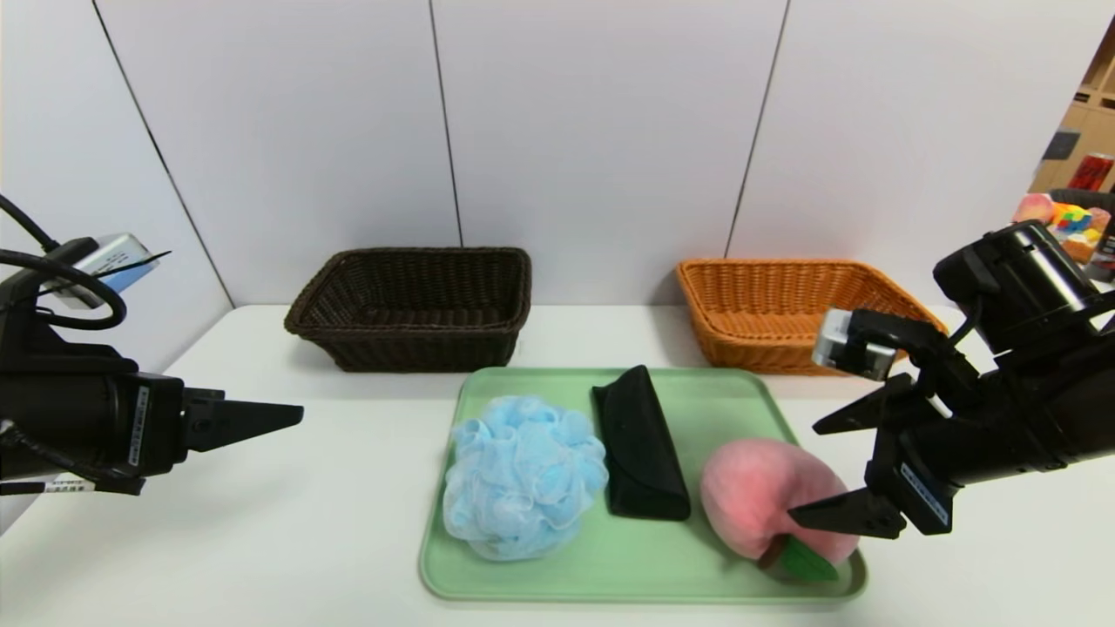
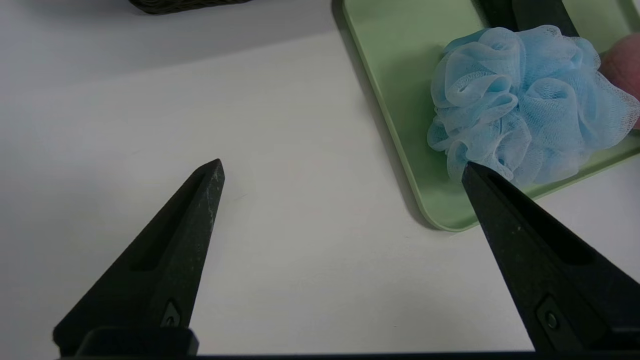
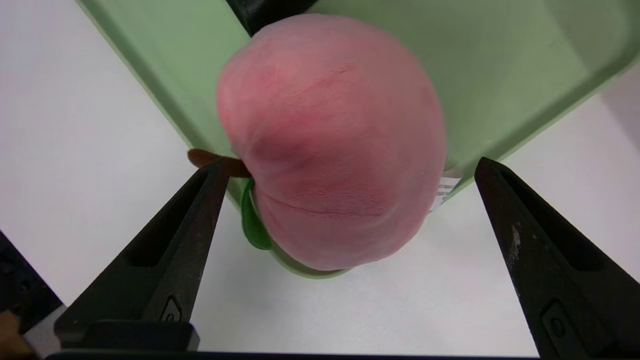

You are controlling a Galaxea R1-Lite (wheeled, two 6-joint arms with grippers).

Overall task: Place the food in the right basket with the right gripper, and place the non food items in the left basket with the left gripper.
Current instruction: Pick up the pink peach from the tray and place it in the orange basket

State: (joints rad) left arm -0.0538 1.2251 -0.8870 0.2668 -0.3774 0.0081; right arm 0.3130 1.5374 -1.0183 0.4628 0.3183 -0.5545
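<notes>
Now, from the head view you see the green tray holding three things: a blue bath pouf at 9 o'clock, a black case in the middle, and a pink plush peach at 3 o'clock. Behind it, the brown basket at 11 o'clock and the orange basket at 1 o'clock hold nothing. The right gripper is wide open beside the peach, gripping nothing.

From the left wrist you see the left gripper wide open over the white table, holding nothing, near the pouf.

From the right wrist you see the peach between the spread fingers, soft, with a green leaf.
</notes>
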